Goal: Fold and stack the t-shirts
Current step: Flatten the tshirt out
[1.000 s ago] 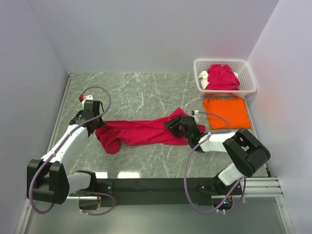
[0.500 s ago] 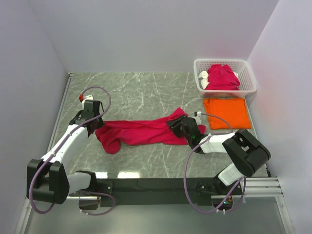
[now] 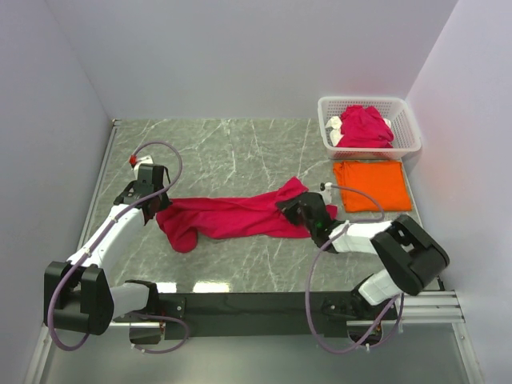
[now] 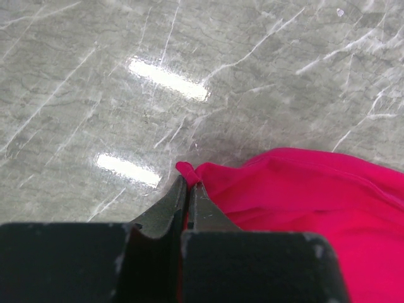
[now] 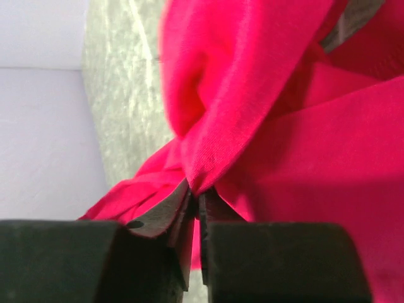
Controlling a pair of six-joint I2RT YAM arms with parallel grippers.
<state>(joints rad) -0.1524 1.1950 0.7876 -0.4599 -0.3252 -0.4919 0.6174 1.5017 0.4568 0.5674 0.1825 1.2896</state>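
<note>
From the left wrist we only get a corner of the crimson shirt (image 4: 297,189), cut off right and bottom. Right wrist is just blurry cloth up close. How many shirts make up the pink heap (image 3: 364,126) in the basket (image 3: 410,133), we can't tell.

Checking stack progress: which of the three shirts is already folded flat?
The orange t-shirt, a neat rectangle beside the basket. One crimson t-shirt lies crumpled in the basket; the other crimson t-shirt is stretched between the left pincer and right pincer.
</note>
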